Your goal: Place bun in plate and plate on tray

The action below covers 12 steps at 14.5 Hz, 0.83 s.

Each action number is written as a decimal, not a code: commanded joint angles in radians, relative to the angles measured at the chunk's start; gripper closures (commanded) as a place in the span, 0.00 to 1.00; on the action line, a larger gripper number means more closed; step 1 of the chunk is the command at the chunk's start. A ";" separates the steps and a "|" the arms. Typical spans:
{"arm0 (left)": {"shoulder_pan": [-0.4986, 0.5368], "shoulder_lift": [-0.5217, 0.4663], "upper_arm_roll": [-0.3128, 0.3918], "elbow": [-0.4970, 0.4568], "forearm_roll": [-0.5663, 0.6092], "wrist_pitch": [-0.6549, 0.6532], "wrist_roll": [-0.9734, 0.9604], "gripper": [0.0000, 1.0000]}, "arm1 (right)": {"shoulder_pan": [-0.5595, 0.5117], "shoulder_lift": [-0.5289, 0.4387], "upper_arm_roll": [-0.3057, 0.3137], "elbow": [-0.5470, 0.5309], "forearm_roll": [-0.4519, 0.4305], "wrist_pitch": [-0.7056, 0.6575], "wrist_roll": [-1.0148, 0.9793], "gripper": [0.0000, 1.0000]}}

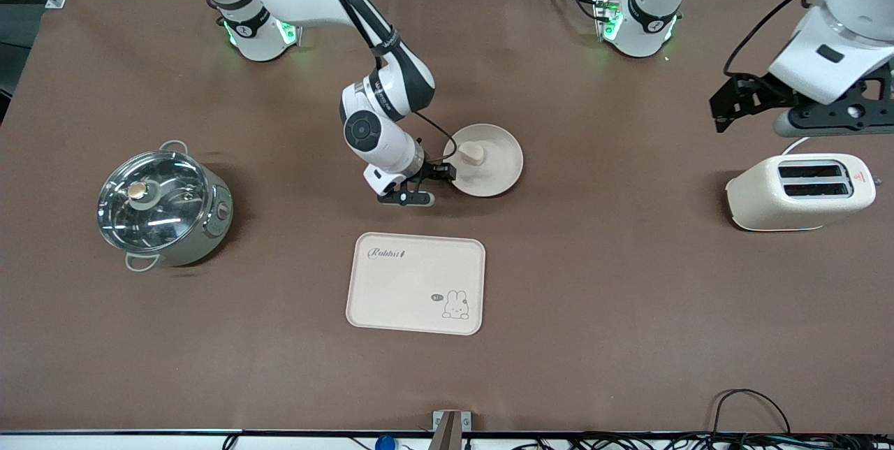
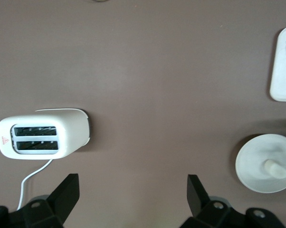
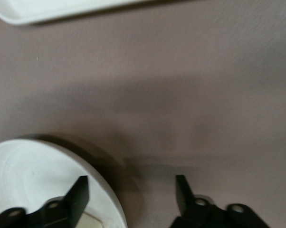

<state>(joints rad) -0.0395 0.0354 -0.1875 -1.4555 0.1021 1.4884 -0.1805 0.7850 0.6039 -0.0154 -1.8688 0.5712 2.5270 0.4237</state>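
The bun (image 1: pixel 473 153) lies in the round cream plate (image 1: pixel 499 167) near the table's middle. The tray (image 1: pixel 415 282) with "Rabbit" lettering lies nearer the front camera than the plate, with nothing on it. My right gripper (image 1: pixel 440 172) is open and low at the plate's rim, on the side toward the right arm's end. In the right wrist view one finger (image 3: pixel 79 190) is over the plate (image 3: pixel 33 175) and the other is over bare table, with the rim between them (image 3: pixel 132 185). A corner of the bun (image 3: pixel 88 222) shows there. My left gripper (image 1: pixel 726 111) is moving, open, high over the table near the toaster (image 1: pixel 800 191).
A steel pot with a glass lid (image 1: pixel 164 205) stands toward the right arm's end. The cream toaster stands toward the left arm's end and shows in the left wrist view (image 2: pixel 43 137), along with the plate (image 2: pixel 254 178), bun (image 2: pixel 275 168) and tray (image 2: pixel 283 66).
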 commanded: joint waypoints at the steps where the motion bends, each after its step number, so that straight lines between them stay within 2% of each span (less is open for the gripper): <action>1: -0.005 -0.051 0.057 -0.078 -0.062 0.007 0.051 0.00 | 0.031 -0.007 -0.009 -0.018 0.027 0.021 0.001 0.38; 3: -0.008 -0.061 0.088 -0.079 -0.068 0.006 0.090 0.00 | 0.046 -0.006 -0.009 -0.018 0.027 0.024 0.001 0.46; 7: 0.003 -0.062 0.083 -0.074 -0.070 0.006 0.093 0.00 | 0.043 -0.006 -0.011 -0.018 0.027 0.022 0.000 0.87; 8: 0.003 -0.062 0.082 -0.074 -0.070 0.006 0.095 0.00 | 0.043 -0.006 -0.011 -0.018 0.027 0.023 0.000 0.94; 10: 0.003 -0.062 0.080 -0.074 -0.067 0.006 0.095 0.00 | 0.034 -0.007 -0.014 -0.015 0.026 0.019 -0.002 0.99; 12: 0.004 -0.065 0.079 -0.077 -0.065 -0.003 0.099 0.00 | 0.004 -0.012 -0.020 -0.001 0.022 0.012 -0.016 0.99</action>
<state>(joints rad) -0.0387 -0.0002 -0.1086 -1.5049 0.0488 1.4887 -0.1013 0.8160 0.6071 -0.0293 -1.8677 0.5744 2.5420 0.4247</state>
